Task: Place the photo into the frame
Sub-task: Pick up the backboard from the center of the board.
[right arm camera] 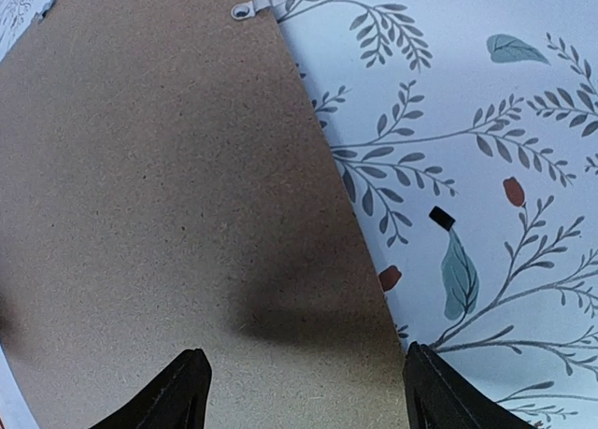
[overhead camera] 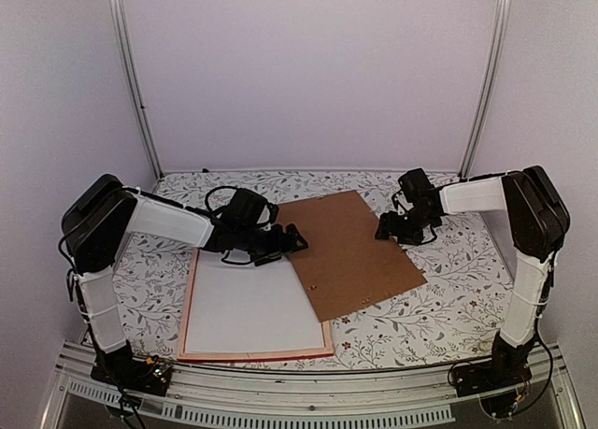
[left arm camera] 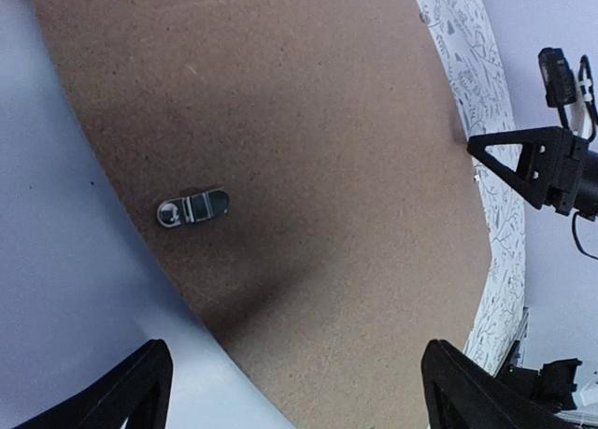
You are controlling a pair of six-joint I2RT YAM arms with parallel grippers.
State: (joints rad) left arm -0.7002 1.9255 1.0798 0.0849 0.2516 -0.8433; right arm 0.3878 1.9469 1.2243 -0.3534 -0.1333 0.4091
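Photo: the white sheet lying flat inside the frame looks to me like the photo's plain back, face down. No red or brown print shows anywhere, so I cannot be sure.
Frame: the frame lies flat on the desk in front of the left arm, with thin pinkish rails around the white sheet.
Board: the brown backing board sits askew, its left edge lying over the frame's far right corner.
Left arm: the left end effector has its fingers apart and holds nothing. It hangs over the board where it meets the white sheet.
Right arm: the right end effector has its fingers apart and holds nothing. It hangs over the board's right edge.
Handling: I'd judge the photo light, bendy and easily creased. Lying flat, it offers only an edge or corner to pinch. The frame looks stiff and is best taken by a rail.
Count: one frame, one white sheet, one backing board, at least two turn clips, one hanger tab.
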